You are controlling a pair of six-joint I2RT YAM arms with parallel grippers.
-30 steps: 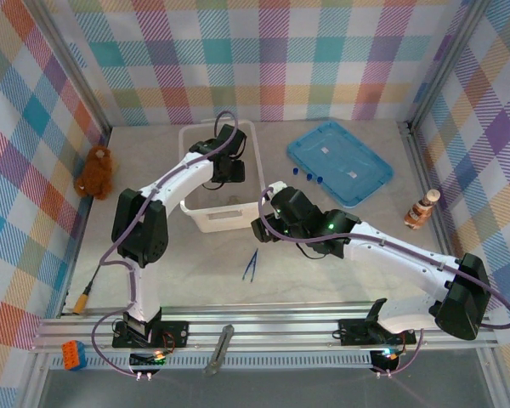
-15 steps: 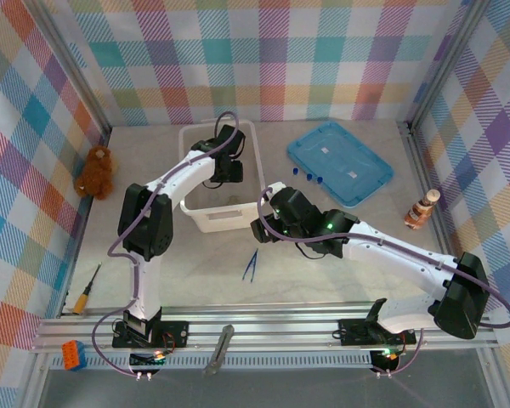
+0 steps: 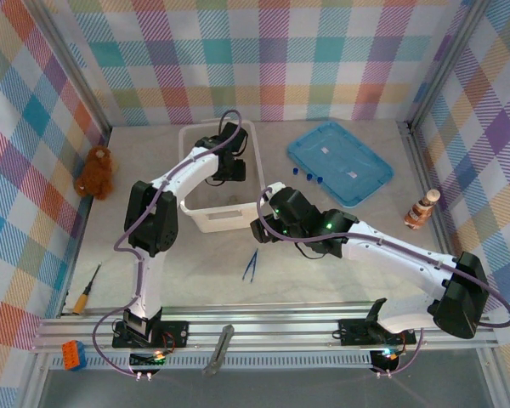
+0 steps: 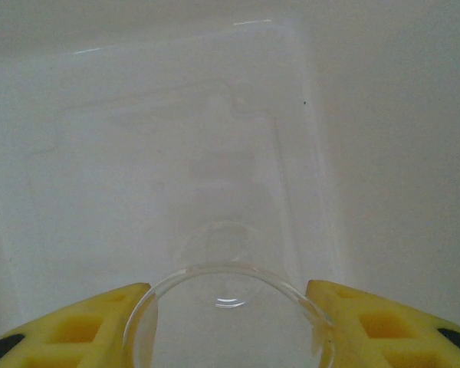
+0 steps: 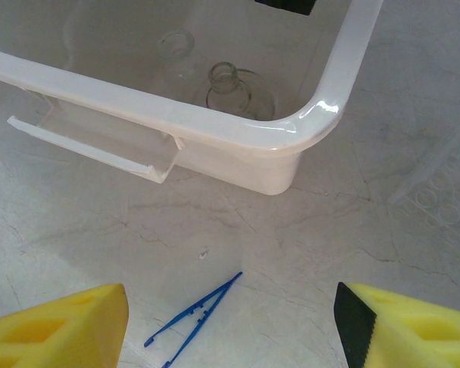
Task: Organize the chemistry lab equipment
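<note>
Marbled worktop (image 3: pixel 204 280) from above: white bin (image 3: pixel 212 219), blue tweezers (image 3: pixel 250 265) near it. My right wrist camera adds a round flask (image 5: pixel 234 88) inside the bin. Left end effector (image 4: pixel 228 299) clamps a beaker (image 4: pixel 230 330) over the bin; right end effector (image 5: pixel 231 307) gapes wide above the tweezers.

In the top view, the left arm (image 3: pixel 153 223) has swung its elbow rightward, toward the white bin (image 3: pixel 217 219). The left gripper (image 3: pixel 224 170) sits at much the same spot in the frame. The purple cable (image 3: pixel 121 246) has lifted, clearing the shaft of the screwdriver (image 3: pixel 88 290) at lower left.
</note>
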